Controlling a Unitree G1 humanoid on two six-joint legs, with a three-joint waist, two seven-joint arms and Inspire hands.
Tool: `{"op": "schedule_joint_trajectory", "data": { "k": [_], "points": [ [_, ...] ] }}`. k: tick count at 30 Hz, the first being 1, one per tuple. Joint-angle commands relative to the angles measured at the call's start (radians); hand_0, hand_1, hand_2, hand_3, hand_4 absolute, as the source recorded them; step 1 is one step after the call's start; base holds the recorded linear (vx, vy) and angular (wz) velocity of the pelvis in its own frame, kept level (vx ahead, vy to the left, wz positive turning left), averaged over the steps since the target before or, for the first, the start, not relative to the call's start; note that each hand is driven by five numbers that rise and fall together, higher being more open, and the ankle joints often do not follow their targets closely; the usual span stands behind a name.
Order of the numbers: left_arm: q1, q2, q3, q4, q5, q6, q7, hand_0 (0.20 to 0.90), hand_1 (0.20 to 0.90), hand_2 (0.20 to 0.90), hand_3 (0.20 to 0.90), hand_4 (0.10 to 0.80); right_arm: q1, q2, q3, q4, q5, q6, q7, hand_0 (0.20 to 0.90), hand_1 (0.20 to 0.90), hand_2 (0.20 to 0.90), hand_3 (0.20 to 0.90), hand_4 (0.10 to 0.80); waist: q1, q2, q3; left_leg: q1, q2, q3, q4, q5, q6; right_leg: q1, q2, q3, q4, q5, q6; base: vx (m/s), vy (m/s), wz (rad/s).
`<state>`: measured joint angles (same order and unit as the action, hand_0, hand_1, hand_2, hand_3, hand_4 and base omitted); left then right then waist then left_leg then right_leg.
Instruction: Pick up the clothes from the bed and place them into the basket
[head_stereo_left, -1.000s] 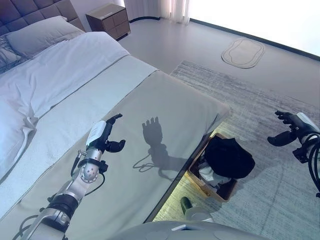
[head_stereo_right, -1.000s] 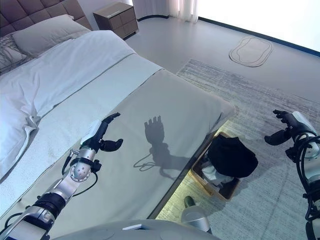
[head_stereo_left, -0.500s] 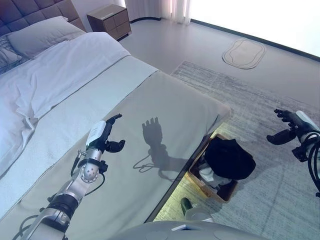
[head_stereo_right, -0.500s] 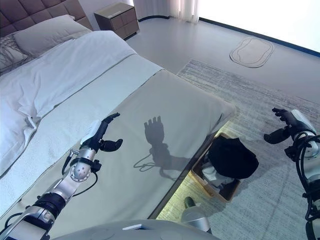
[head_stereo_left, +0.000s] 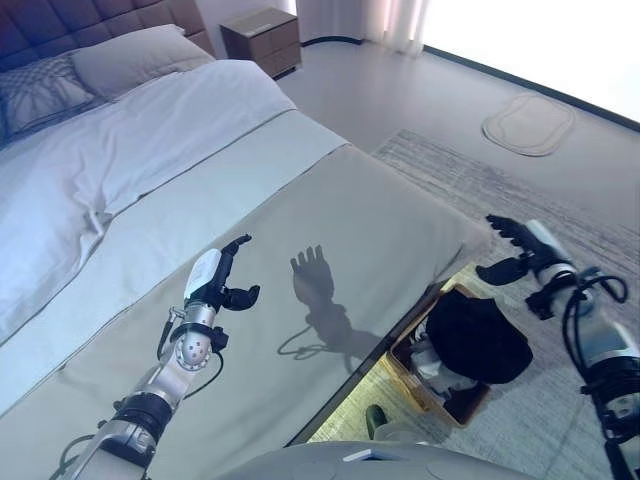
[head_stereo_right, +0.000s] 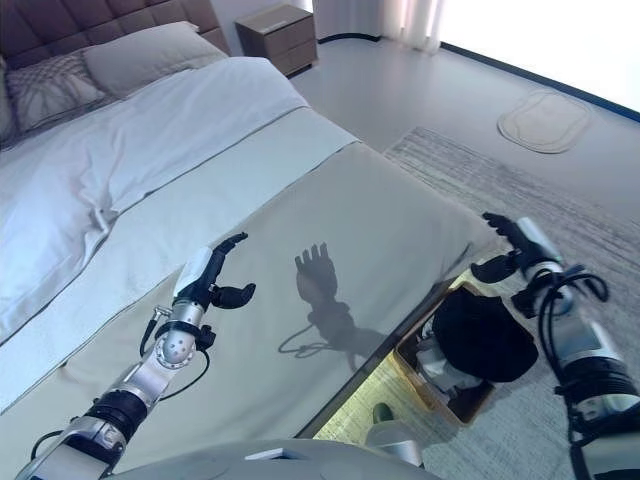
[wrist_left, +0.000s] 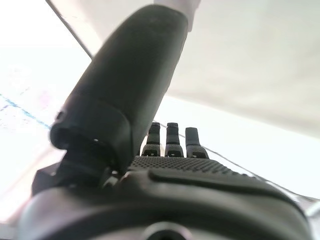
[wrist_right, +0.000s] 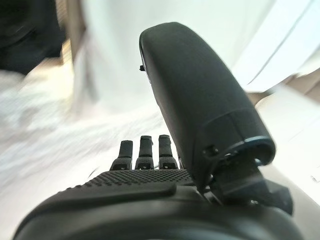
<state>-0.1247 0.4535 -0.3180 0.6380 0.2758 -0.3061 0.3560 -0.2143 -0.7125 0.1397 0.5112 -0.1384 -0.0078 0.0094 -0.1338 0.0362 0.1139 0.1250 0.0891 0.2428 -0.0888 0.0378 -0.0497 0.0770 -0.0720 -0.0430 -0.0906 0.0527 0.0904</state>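
Beside the bed (head_stereo_left: 330, 210) foot, the basket (head_stereo_left: 412, 362) already holds the clothes (head_stereo_left: 478, 337), dark piece heaped on top. Our right hand (head_stereo_left: 522, 250) hovers just past the basket, fingers spread, empty, likely after release. Our left hand (head_stereo_left: 218, 284) hangs open over the bare bedspread, holding nothing.

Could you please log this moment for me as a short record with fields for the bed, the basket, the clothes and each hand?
bed: grey-green cover at the foot end, white duvet and pillows toward the headboard; no clothes visible on it
basket: on the rug beside the bed's foot corner
clothes: black garment heaped on top of the basket, light cloth under it
left hand: above the bed cover, open, holding nothing
right hand: in the air beyond the basket, open, holding nothing
rug: grey, under the basket
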Motion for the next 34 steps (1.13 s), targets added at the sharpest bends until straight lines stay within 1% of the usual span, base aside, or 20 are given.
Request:
{"op": "schedule_joint_trajectory", "data": {
  "k": [1,5,7,8,11,13,14,16,18,23,25,26,27,29,31,34],
  "points": [
    [-0.025,0.035,0.031,-0.041,0.016,-0.041,0.067,0.9,0.9,0.9,0.9,0.8,-0.049,0.031,0.001,-0.046,-0.004,-0.127,-0.098,0.9,0.9,0.9,0.9,0.8,0.057,-0.034,-0.036,-0.009,-0.039,-0.04,0.05,-0.076,0.024,-0.05,0.008,-0.05,0.096,-0.033,-0.004,0.024,0.014,0.23],
    [0.007,0.01,0.05,-0.061,0.02,-0.027,0.101,0.9,0.9,0.9,0.9,0.8,0.014,0.105,0.048,-0.083,-0.074,-0.183,-0.143,0.9,0.9,0.9,0.9,0.8,0.079,-0.032,-0.029,-0.008,-0.047,-0.062,0.042,-0.071,0.027,-0.031,-0.001,-0.074,0.079,-0.031,-0.005,0.042,0.022,0.27],
    [0.047,-0.003,0.072,-0.066,0.023,-0.02,0.113,0.9,0.9,0.9,0.9,0.8,0.063,0.155,0.067,-0.103,-0.054,-0.201,-0.147,0.9,0.9,0.9,0.9,0.8,0.091,-0.032,-0.031,-0.006,-0.049,-0.073,0.036,-0.069,0.028,-0.022,-0.005,-0.088,0.08,-0.036,-0.004,0.063,0.02,0.23],
    [0.056,-0.005,0.077,-0.066,0.021,-0.015,0.113,0.9,0.9,0.9,0.9,0.8,0.073,0.166,0.068,-0.106,-0.043,-0.202,-0.141,0.9,0.9,0.9,0.9,0.8,0.093,-0.032,-0.032,-0.005,-0.05,-0.076,0.035,-0.068,0.028,-0.02,-0.005,-0.091,0.079,-0.037,-0.004,0.065,0.016,0.13],
    [0.109,-0.03,0.112,-0.042,0.006,-0.01,0.12,0.9,0.9,0.9,0.9,0.8,0.142,0.255,0.077,-0.103,0.016,-0.199,-0.156,0.9,0.9,0.9,0.9,0.8,0.102,-0.032,-0.034,-0.002,-0.053,-0.091,0.021,-0.058,0.026,-0.008,-0.006,-0.108,0.077,-0.041,-0.004,0.063,0.018,0.14],
    [0.132,-0.049,0.132,-0.023,-0.027,-0.007,0.122,0.9,0.9,0.9,0.9,0.8,0.181,0.299,0.078,-0.089,0.057,-0.186,-0.144,0.9,0.9,0.9,0.9,0.8,0.106,-0.03,-0.035,-0.002,-0.052,-0.101,0.014,-0.054,0.026,-0.001,-0.007,-0.118,0.078,-0.045,-0.002,0.074,0.031,0.21],
    [0.152,-0.065,0.145,-0.01,-0.04,-0.01,0.121,0.9,0.9,0.9,0.9,0.8,0.217,0.33,0.08,-0.078,0.039,-0.187,-0.136,0.9,0.9,0.9,0.9,0.8,0.111,-0.027,-0.035,-0.004,-0.052,-0.112,0.009,-0.048,0.026,0.005,-0.006,-0.125,0.079,-0.048,-0.001,0.061,0.028,0.14],
    [0.161,-0.071,0.15,-0.008,-0.051,-0.008,0.112,0.9,0.9,0.9,0.9,0.8,0.233,0.339,0.083,-0.075,0.028,-0.191,-0.136,0.9,0.9,0.9,0.9,0.8,0.114,-0.026,-0.035,-0.006,-0.053,-0.12,0.008,-0.045,0.025,0.007,-0.007,-0.13,0.082,-0.051,0.0,0.039,0.021,0.18],
    [0.172,-0.076,0.154,0.001,-0.061,-0.006,0.106,0.9,0.9,0.9,0.9,0.8,0.256,0.343,0.1,-0.08,-0.021,-0.199,-0.139,0.9,0.9,0.9,0.9,0.8,0.123,-0.026,-0.033,-0.012,-0.054,-0.135,0.007,-0.039,0.026,0.009,-0.009,-0.139,0.086,-0.053,0.001,0.03,0.013,0.2],
    [0.181,-0.061,0.153,0.018,-0.069,0.005,0.078,0.9,0.9,0.9,0.9,0.8,0.247,0.3,0.154,-0.105,-0.153,-0.186,-0.211,0.9,0.9,0.9,0.9,0.8,0.158,-0.027,-0.018,-0.025,-0.064,-0.171,0.015,-0.031,0.025,0.019,-0.019,-0.175,0.094,-0.063,-0.001,0.006,-0.003,0.25],
    [0.184,-0.054,0.147,0.026,-0.053,0.005,0.077,0.9,0.9,0.9,0.9,0.8,0.231,0.284,0.171,-0.105,-0.19,-0.179,-0.257,0.9,0.9,0.9,0.9,0.8,0.172,-0.028,-0.013,-0.028,-0.067,-0.181,0.018,-0.029,0.025,0.024,-0.022,-0.189,0.096,-0.066,-0.002,-0.001,-0.007,0.25],
    [0.185,-0.047,0.143,0.034,-0.022,0.001,0.082,0.9,0.9,0.9,0.9,0.8,0.22,0.274,0.176,-0.102,-0.214,-0.182,-0.295,0.9,0.9,0.9,0.9,0.8,0.18,-0.028,-0.009,-0.028,-0.068,-0.186,0.019,-0.029,0.026,0.027,-0.024,-0.196,0.098,-0.068,-0.001,0.008,-0.009,0.22],
    [0.186,-0.041,0.139,0.034,-0.005,0.003,0.081,0.9,0.9,0.9,0.9,0.8,0.213,0.266,0.179,-0.103,-0.228,-0.183,-0.308,0.9,0.9,0.9,0.9,0.8,0.185,-0.028,-0.008,-0.029,-0.069,-0.19,0.021,-0.03,0.026,0.028,-0.025,-0.199,0.099,-0.069,-0.001,0.004,-0.01,0.21],
    [0.19,-0.026,0.133,0.037,0.017,0.002,0.074,0.9,0.9,0.9,0.9,0.8,0.201,0.251,0.189,-0.105,-0.265,-0.182,-0.324,0.9,0.9,0.9,0.9,0.8,0.193,-0.028,-0.006,-0.031,-0.07,-0.194,0.022,-0.029,0.026,0.029,-0.028,-0.206,0.101,-0.071,0.0,-0.002,-0.004,0.16],
    [0.191,-0.003,0.117,0.033,0.072,0.015,0.068,0.9,0.9,0.9,0.9,0.8,0.187,0.224,0.206,-0.109,-0.321,-0.183,-0.337,0.9,0.9,0.9,0.9,0.8,0.201,-0.027,-0.004,-0.034,-0.071,-0.199,0.023,-0.029,0.027,0.029,-0.03,-0.212,0.104,-0.075,0.002,-0.004,0.001,0.07],
    [0.192,0.013,0.102,0.039,0.067,0.022,0.039,0.9,0.9,0.9,0.9,0.8,0.177,0.204,0.225,-0.107,-0.33,-0.185,-0.329,0.9,0.9,0.9,0.9,0.8,0.207,-0.027,-0.003,-0.034,-0.073,-0.202,0.023,-0.029,0.028,0.031,-0.03,-0.217,0.105,-0.076,0.003,-0.001,-0.001,0.1]
  ]
}}
